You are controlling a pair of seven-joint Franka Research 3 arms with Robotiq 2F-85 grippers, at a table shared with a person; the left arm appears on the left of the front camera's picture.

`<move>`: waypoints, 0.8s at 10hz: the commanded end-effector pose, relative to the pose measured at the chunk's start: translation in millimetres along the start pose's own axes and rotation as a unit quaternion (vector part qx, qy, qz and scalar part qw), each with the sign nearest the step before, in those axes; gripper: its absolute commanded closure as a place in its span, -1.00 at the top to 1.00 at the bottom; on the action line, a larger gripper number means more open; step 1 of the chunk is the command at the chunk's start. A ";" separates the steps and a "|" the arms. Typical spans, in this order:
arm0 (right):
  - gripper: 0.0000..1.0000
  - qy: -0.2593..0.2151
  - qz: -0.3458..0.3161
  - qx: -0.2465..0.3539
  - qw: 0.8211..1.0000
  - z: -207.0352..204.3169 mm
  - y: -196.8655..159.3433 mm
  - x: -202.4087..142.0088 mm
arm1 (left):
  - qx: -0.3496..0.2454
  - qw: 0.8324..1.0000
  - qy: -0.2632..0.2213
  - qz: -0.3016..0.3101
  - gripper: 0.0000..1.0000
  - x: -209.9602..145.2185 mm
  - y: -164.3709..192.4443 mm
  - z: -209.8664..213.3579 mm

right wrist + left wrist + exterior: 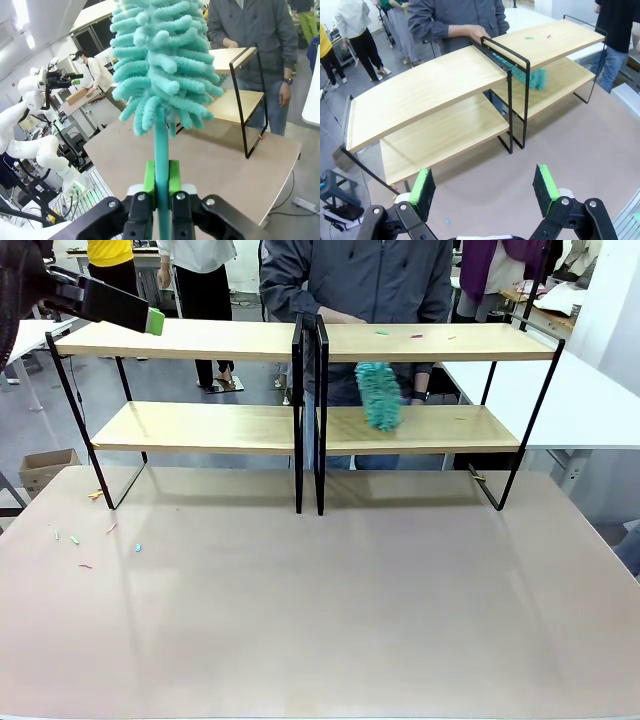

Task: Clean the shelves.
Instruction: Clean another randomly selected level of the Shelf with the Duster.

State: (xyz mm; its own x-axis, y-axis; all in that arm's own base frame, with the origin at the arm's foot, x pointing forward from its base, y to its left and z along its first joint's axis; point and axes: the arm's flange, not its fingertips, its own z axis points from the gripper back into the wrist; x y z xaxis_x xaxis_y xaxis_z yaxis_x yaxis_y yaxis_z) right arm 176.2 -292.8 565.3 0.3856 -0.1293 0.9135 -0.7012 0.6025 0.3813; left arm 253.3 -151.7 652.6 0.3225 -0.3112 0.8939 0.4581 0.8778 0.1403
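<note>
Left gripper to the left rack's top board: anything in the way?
Nothing visible. The left gripper is open and empty, facing the left rack, whose top board is bare. The teal duster is between the tiers of the right rack and the person's hand rests at the middle join, both off that path.

Teal duster [378, 395] between the tiers of the right-hand shelves [450, 430], person [360, 280] behind.

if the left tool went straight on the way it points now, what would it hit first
likely the left shelf: the open left tool points at it across bare table; depth leaves unclear whether its upper or lower board comes first
</note>
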 end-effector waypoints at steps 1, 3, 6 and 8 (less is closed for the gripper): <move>-0.75 0.009 0.017 0.003 1.000 2.6 0.2 0.3 | 0.001 1.000 -0.002 0.000 1.00 -3.1 -0.1 -0.7; -0.75 0.009 0.017 0.003 1.000 2.6 0.2 0.3 | 0.001 1.000 -0.002 0.000 1.00 -3.1 -0.1 -0.7; -0.75 0.065 0.039 -0.023 0.997 -19.4 17.0 6.8 | 0.001 1.000 -0.002 0.000 1.00 -3.1 -0.1 -0.7; -0.75 0.142 0.122 -0.032 0.982 -90.3 56.5 35.0 | 0.001 1.000 -0.002 0.000 1.00 -3.1 -0.1 -0.7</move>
State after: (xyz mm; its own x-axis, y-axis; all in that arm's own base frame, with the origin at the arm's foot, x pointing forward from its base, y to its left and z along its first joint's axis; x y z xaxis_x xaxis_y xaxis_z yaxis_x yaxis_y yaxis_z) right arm 196.7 -238.0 597.4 0.4035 0.1223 0.9068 -0.7346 0.6341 0.2414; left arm 253.7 -151.6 652.3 0.3236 -0.3111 0.8936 0.4580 0.8779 0.1398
